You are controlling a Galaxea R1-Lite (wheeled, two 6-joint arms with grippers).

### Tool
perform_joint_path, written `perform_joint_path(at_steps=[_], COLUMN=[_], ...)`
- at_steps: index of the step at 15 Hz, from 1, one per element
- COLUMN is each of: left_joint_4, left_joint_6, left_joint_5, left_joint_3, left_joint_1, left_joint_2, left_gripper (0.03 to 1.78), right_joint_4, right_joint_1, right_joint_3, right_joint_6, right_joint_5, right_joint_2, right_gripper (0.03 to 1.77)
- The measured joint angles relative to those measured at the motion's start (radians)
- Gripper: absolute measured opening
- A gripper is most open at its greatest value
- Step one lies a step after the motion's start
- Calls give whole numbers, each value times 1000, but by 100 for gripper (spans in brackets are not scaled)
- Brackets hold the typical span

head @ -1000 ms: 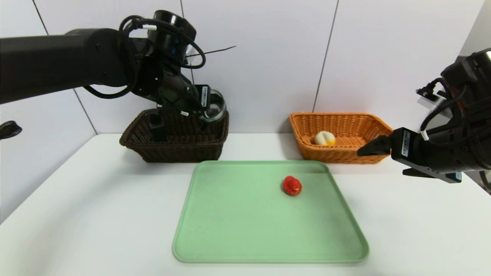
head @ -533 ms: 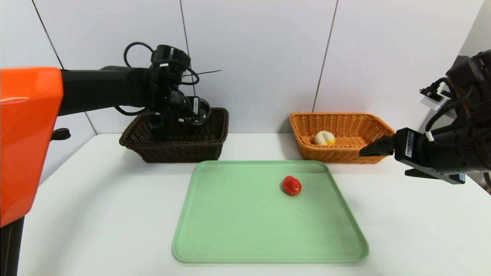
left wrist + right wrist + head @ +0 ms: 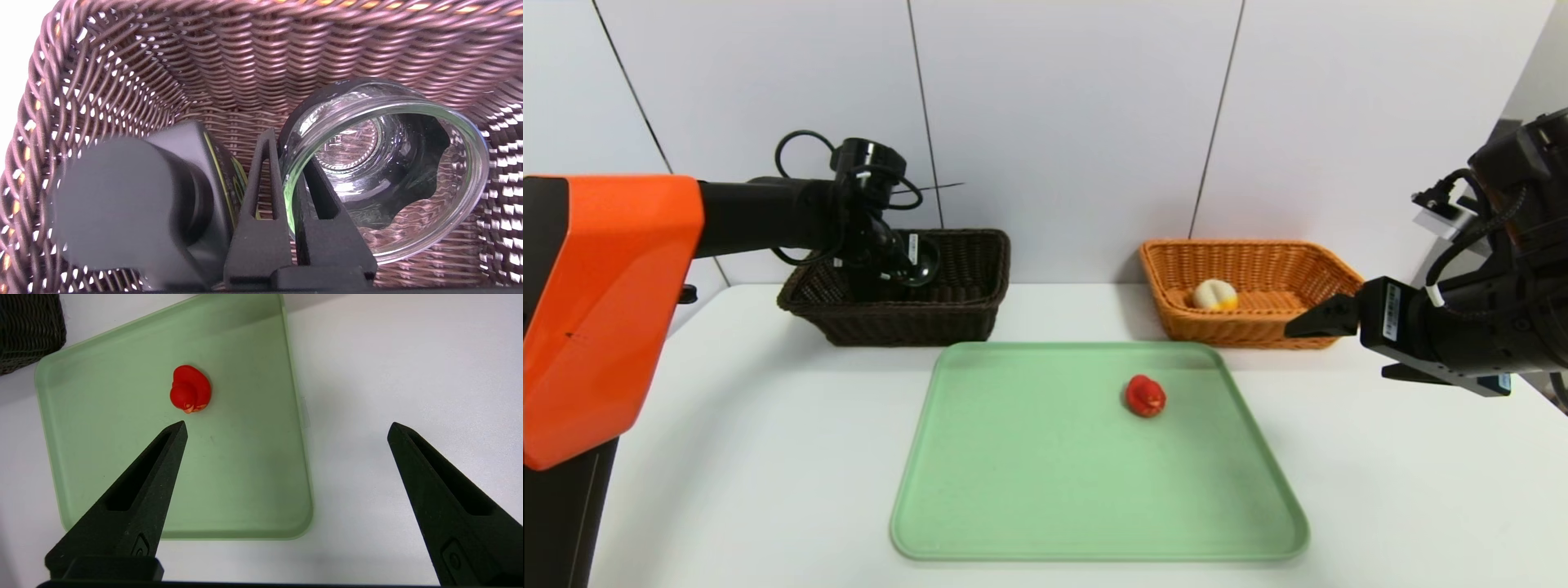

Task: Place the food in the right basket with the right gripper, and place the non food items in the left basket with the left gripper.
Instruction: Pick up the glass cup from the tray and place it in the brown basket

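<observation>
At the frame's upper left we see the left basket [image 3: 894, 314] holding a glass bowl [image 3: 920, 263]; at upper right, the right basket [image 3: 1250, 327] holds a bun [image 3: 1214, 295]. Below them the tray [image 3: 1045, 490] carries a toy duck [image 3: 1145, 396].

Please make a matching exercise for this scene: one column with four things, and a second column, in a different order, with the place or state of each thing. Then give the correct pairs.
Things:
1. glass bowl
2. red item
3. white and yellow food
4. right gripper

Places or states:
A. lies in the orange basket
B. open and empty, above the table
C. lies on the green tray
D. gripped by its rim in the left gripper, inside the dark brown basket

Pairs: 1-D, 2-C, 3-A, 4-B
</observation>
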Motion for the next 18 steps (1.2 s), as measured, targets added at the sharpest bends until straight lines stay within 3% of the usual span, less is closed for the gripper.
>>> perform_joint_path(at_steps=[8,13,18], left_joint_4=[1,0,1], left_joint_6=[0,6,3], left_joint_5=[1,2,3], left_joint_3=[0,0,1], left_joint_1=[0,-13,-81], left_joint_2=[15,15,-51], left_gripper=[11,86,126], right_joint_4=[0,0,-1], right_joint_1=[-3,-8,-9], right_joint_3=[6,8,19], right_joint_6=[-1,-3,-2], right_joint_5=[-1,-1,0], right_joint_2=[-11,-13,-18], right_gripper=[170,170,170])
